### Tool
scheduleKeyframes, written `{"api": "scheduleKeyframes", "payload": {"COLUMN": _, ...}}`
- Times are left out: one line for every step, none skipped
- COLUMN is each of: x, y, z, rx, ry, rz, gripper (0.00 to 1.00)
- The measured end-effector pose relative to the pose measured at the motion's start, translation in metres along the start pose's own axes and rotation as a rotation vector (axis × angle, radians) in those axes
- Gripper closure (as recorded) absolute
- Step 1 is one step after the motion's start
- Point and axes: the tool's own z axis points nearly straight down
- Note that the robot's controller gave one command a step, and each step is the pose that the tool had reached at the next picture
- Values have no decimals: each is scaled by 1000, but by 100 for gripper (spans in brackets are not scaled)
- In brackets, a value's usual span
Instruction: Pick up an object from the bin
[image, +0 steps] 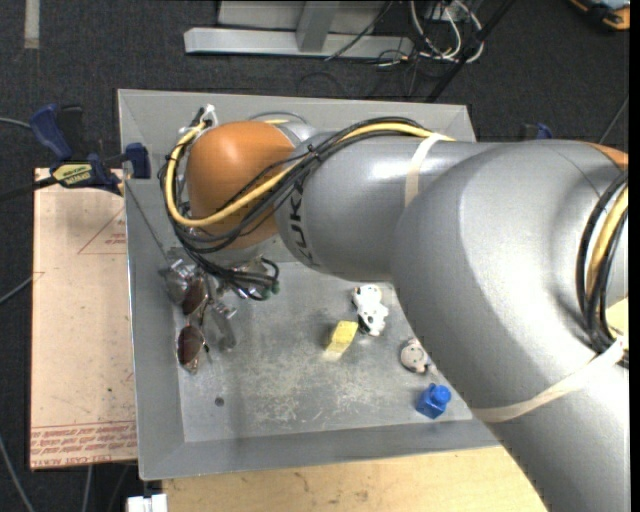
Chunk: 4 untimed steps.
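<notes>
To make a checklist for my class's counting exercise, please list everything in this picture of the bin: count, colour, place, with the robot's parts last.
brown-lensed sunglasses: one, brown, bin's left side, under the tool
yellow wedge-shaped block: one, yellow, bin's middle
white toy figure with black patches: one, white and black, just beyond the block
small round greyish thing: one, grey-pink, right of the block
blue plastic block: one, blue, near right corner
grey metal bin: one, grey
robot arm: one, silver, orange cover, from the right
tool: one, metal, over the sunglasses

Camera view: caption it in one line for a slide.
Tool low over brown-lensed sunglasses at the bin's left; yellow block and blue piece lie apart.
</notes>
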Motion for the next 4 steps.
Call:
{"api": "scheduleKeyframes", "payload": {"x": -3, "y": 3, "z": 0, "rx": -4, "ry": -3, "rz": -226, "gripper": 100}}
{"api": "scheduleKeyframes", "payload": {"x": -3, "y": 3, "z": 0, "rx": -4, "ry": -3, "rz": -225, "gripper": 100}}
{"api": "scheduleKeyframes", "payload": {"x": 0, "y": 4, "z": -19, "rx": -9, "ry": 8, "rz": -226, "gripper": 100}}
{"api": "scheduleKeyframes", "payload": {"x": -2, "y": 4, "z": -41, "rx": -7, "ry": 4, "rz": -226, "gripper": 100}}
